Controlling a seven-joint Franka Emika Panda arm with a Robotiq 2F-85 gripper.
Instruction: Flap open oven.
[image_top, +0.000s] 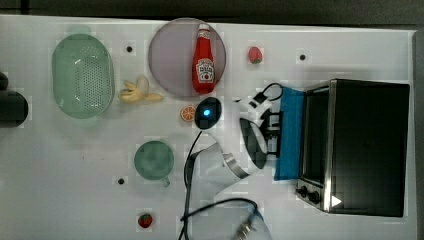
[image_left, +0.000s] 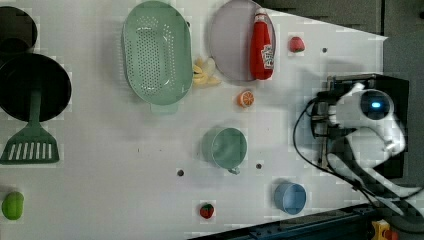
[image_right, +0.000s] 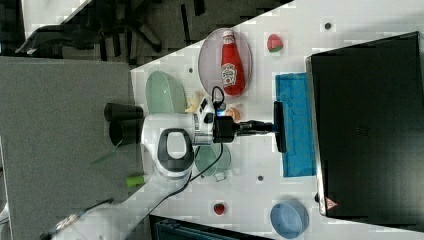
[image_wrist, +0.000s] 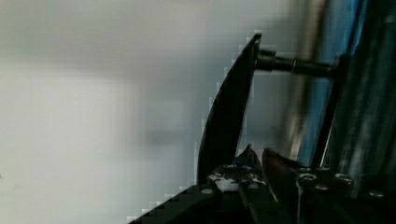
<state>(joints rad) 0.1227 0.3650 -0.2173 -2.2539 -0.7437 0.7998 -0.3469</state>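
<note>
Oven (image_top: 367, 145) sits at the top view's right on the desk (image_top: 75, 175), its blue glass door (image_top: 291, 132) already swung partway down; it looks heavy and stiff, the glass fragile, so I'd hold only the dark bar handle (image_top: 273, 135). My jaws (image_top: 272, 134) pinch that handle. A ketchup bottle (image_top: 204, 60) lies on the plate (image_top: 167, 60); the colander (image_top: 82, 75) and cup (image_top: 154, 160) look empty.

Left view: the blue bowl (image_left: 290, 197) holds nothing.

Right view: my jaws grip the bar mid-length.

Wrist view: the handle (image_wrist: 229, 121) stands close against my fingers.
</note>
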